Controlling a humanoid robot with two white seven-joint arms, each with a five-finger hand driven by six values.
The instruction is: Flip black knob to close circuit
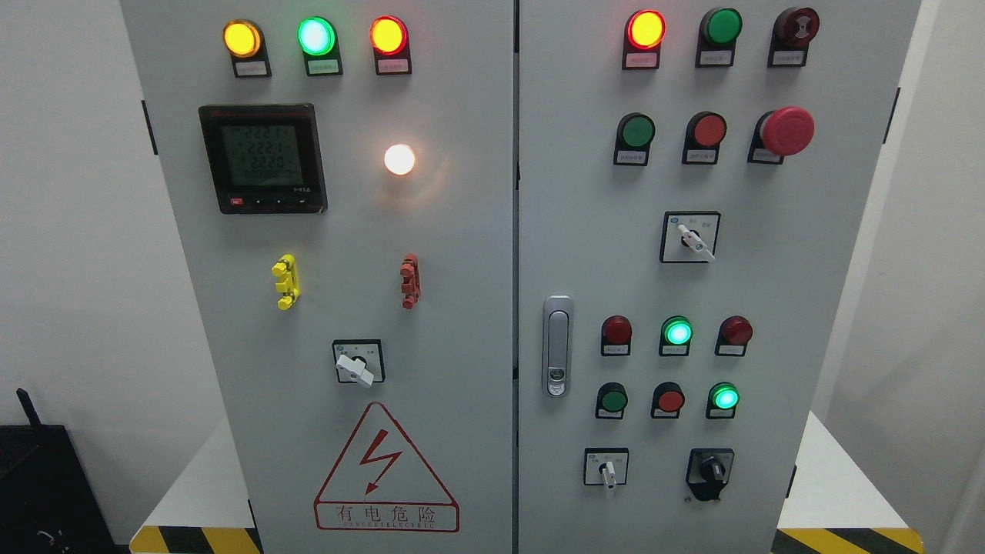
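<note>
Black knob (711,469) sits at 5 o'clock on rt cabinet door (839,308) — handle down, below lit green lamp (724,398). No robot hands in view — fingers' state can't be told.

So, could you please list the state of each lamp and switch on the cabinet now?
Top-left amber lamp: lit
Top-left green lamp: lit
Top-left red lamp: lit
White lamp: lit
Digital meter: on, showing numbers
Top-right red lamp: lit
Top-right green lamp: unlit
Black knob: pointing down
Door handle: flush, closed
</note>
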